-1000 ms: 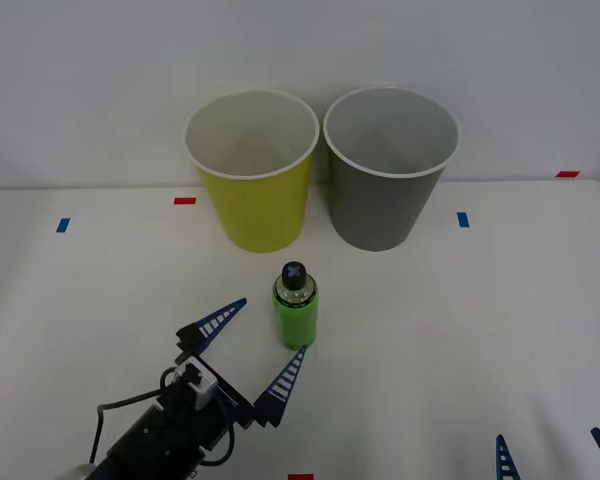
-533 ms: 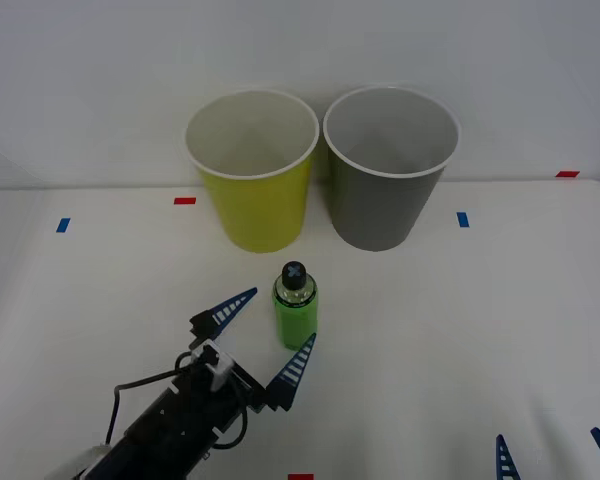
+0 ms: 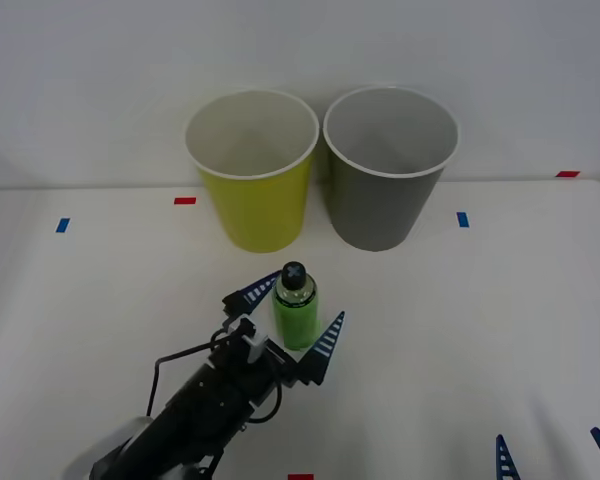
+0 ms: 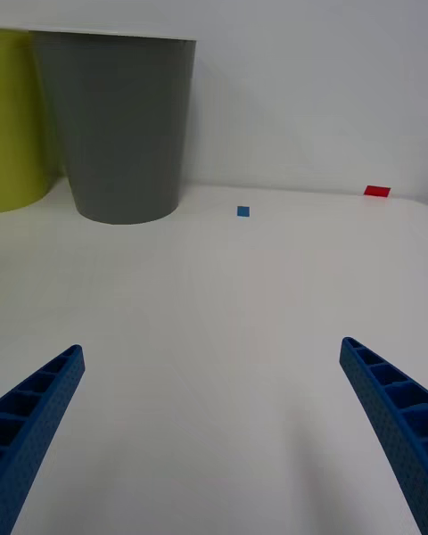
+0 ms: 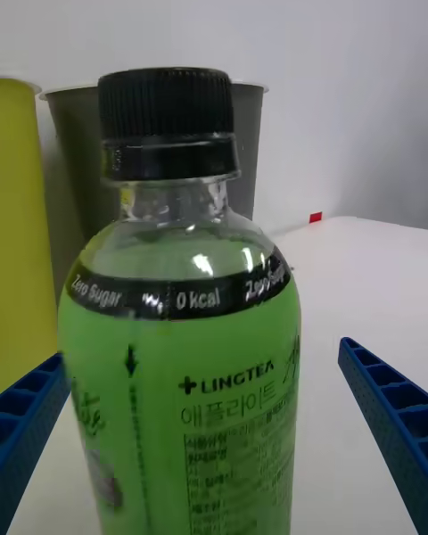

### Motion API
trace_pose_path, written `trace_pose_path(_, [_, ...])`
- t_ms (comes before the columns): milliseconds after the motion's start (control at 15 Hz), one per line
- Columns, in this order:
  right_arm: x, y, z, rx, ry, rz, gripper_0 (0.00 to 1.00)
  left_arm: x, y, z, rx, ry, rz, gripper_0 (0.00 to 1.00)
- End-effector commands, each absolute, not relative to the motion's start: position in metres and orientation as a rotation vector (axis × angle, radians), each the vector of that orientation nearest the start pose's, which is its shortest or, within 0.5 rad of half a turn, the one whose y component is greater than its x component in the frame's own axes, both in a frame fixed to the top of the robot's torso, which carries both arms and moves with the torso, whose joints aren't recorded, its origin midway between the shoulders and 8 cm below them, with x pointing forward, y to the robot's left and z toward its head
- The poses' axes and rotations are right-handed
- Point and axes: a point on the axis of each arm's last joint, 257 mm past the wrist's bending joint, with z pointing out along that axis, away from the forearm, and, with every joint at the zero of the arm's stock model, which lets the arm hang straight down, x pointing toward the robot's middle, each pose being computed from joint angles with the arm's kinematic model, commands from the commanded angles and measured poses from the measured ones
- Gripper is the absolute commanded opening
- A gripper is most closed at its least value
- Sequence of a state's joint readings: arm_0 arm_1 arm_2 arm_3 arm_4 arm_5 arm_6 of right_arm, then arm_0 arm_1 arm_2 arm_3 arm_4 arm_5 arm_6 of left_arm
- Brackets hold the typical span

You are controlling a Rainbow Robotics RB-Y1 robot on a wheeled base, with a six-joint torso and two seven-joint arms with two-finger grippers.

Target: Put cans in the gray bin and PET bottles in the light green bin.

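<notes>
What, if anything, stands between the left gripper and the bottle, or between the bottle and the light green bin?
Nothing visible. The open left gripper already straddles the upright bottle, and only bare table separates the bottle from the light green bin behind it.

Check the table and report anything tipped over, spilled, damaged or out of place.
Nothing stands out. The PET bottle stands upright with its cap on, between the open fingers of the left gripper. The light green bin and the gray bin stand upright side by side. The right gripper waits open at the near edge.
</notes>
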State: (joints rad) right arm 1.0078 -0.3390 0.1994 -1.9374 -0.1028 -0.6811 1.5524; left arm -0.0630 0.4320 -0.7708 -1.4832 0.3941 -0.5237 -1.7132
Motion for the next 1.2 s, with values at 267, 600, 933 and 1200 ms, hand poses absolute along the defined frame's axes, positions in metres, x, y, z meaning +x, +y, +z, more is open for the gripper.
trace_pose_path(267, [0.224, -0.275, -0.259, -0.086, 1.545, -0.029, 1.00, 0.428, -0.002, -0.227, 0.527, 1.274, -0.497, 1.00])
trace_pose_path(600, [0.224, -0.275, -0.259, -0.086, 1.545, -0.029, 1.00, 0.427, -0.006, -0.229, 0.535, 1.278, -0.494, 0.07])
trace_pose_path(933, [0.224, -0.275, -0.259, -0.086, 1.545, -0.029, 1.00, 0.427, -0.005, -0.233, 0.556, 1.283, -0.476, 0.03])
trace_pose_path(1200, [0.224, -0.275, -0.259, -0.086, 1.545, -0.029, 1.00, 0.428, -0.004, -0.233, 0.552, 1.286, -0.475, 0.01])
